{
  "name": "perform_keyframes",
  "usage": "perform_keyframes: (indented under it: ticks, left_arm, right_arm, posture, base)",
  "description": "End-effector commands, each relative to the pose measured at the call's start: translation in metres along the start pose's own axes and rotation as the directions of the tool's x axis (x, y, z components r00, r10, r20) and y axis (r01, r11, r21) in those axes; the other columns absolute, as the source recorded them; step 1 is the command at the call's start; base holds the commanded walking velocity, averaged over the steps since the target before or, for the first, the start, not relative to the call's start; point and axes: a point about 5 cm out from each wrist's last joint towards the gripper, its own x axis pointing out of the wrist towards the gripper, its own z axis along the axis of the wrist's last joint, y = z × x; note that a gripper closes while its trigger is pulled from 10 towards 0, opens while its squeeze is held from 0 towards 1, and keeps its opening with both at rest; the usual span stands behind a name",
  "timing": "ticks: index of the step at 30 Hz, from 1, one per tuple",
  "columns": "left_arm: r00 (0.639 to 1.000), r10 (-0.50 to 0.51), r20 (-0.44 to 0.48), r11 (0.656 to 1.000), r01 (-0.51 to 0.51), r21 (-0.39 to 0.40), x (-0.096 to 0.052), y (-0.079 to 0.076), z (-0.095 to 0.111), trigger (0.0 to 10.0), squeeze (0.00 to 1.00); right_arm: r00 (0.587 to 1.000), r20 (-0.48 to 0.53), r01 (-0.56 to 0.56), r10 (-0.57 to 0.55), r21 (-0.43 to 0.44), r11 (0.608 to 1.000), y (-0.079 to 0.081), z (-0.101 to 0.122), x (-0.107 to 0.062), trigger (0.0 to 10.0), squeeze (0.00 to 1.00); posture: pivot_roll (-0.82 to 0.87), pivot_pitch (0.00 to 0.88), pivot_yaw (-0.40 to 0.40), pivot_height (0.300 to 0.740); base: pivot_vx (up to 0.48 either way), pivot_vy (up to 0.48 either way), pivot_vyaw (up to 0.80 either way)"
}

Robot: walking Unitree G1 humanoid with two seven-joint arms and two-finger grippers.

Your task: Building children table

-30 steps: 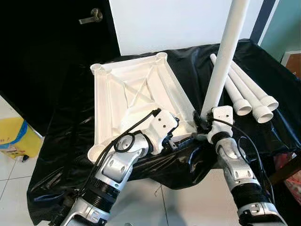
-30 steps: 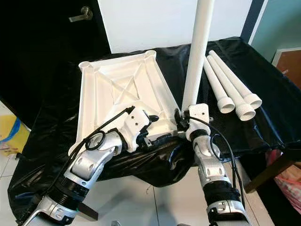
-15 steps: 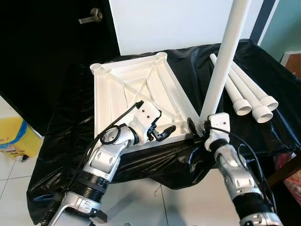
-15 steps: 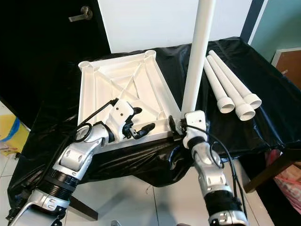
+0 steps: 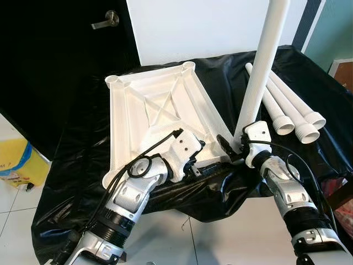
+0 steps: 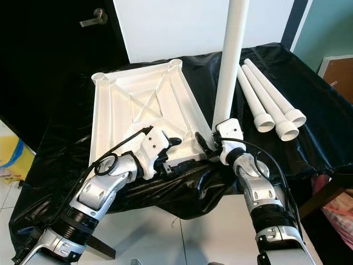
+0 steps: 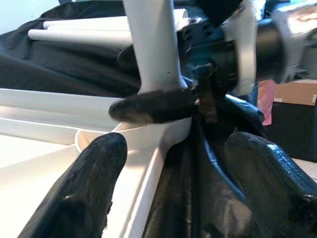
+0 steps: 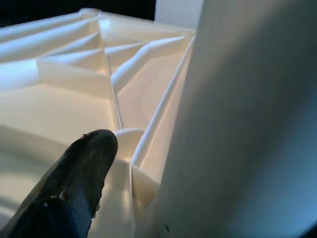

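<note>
The white moulded plastic tabletop (image 5: 160,118) lies upside down, ribbed underside up, on the worktop (image 5: 83,149) draped in black plastic sheeting. One long white plastic tube leg (image 5: 259,77) stands upright at the near right corner of the tabletop, its foot at the corner socket. Three further white tube legs (image 5: 287,110) lie side by side on the sheeting to the right, well apart from the tabletop.

Change noted: half a second ago the left hand (image 5: 201,160) was lifted back from the near edge, its fingers hanging over the panel. It has since returned to the near edge, just beside the standing leg. In the left wrist view its two black fingers (image 7: 94,183) are spread apart, one over the white rim and one over the black sheeting, closed on nothing. The right hand (image 5: 230,146) remains at the base of the leg; the left wrist view shows one of its fingers across the leg just above the socket, but the hand is open around the leg. The leg has stayed upright, with a slight shift at its base.

Assessment: the first leg is being seated while the left hand comes back to brace the tabletop. Whether the leg is fully home in the socket cannot be confirmed. Three legs remain to be fitted, so the build is at an early stage.
</note>
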Motion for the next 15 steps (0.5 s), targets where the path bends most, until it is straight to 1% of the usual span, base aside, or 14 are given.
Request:
perform_keyframes:
  ticks: [1,2,3,4,11,15]
  left_arm:
    - [0.999,-0.03,0.011,1.0,0.03,-0.001,0.003,-0.008,0.001,10.0,0.0]
    - [1.0,-0.026,0.018,1.0,0.026,-0.012,0.005,-0.01,0.001,10.0,0.0]
    - [1.0,-0.026,0.018,1.0,0.026,-0.012,0.005,-0.01,0.001,10.0,0.0]
    - [1.0,-0.017,0.019,1.0,0.017,-0.021,0.008,-0.011,-0.001,10.0,0.0]
    - [1.0,-0.013,0.022,0.999,0.013,-0.042,0.013,-0.016,-0.003,10.0,0.0]
    - [1.0,-0.004,0.022,0.999,0.005,-0.05,0.014,-0.016,-0.004,10.0,0.0]
  right_arm:
    - [0.999,-0.017,-0.044,0.044,-0.012,0.999,0.001,-0.002,0.004,9.1,0.0]
    - [0.998,-0.033,-0.052,0.051,-0.025,0.998,0.0,-0.004,0.006,4.0,0.0]
    - [0.998,-0.033,-0.052,0.051,-0.025,0.998,0.0,-0.004,0.006,4.0,0.0]
    - [0.997,-0.051,-0.054,0.053,-0.032,0.998,-0.002,-0.007,0.006,0.0,0.0]
    - [0.996,-0.072,-0.053,0.051,-0.03,0.998,-0.004,-0.012,0.006,0.0,0.0]
    - [0.996,-0.08,-0.051,0.05,-0.01,0.999,-0.003,-0.017,0.003,0.0,0.0]
  posture:
    - [-0.17,0.0,0.051,0.74]
    - [-0.16,0.0,0.048,0.74]
    - [-0.16,0.0,0.048,0.74]
    - [-0.16,0.0,0.046,0.74]
    - [-0.16,0.0,0.047,0.74]
    - [-0.16,0.0,0.051,0.74]
  base:
    - [0.0,0.0,0.0]
    - [0.0,0.0,0.0]
    - [0.0,0.0,0.0]
    - [0.0,0.0,0.0]
    - [0.0,0.0,0.0]
    - [0.0,0.0,0.0]
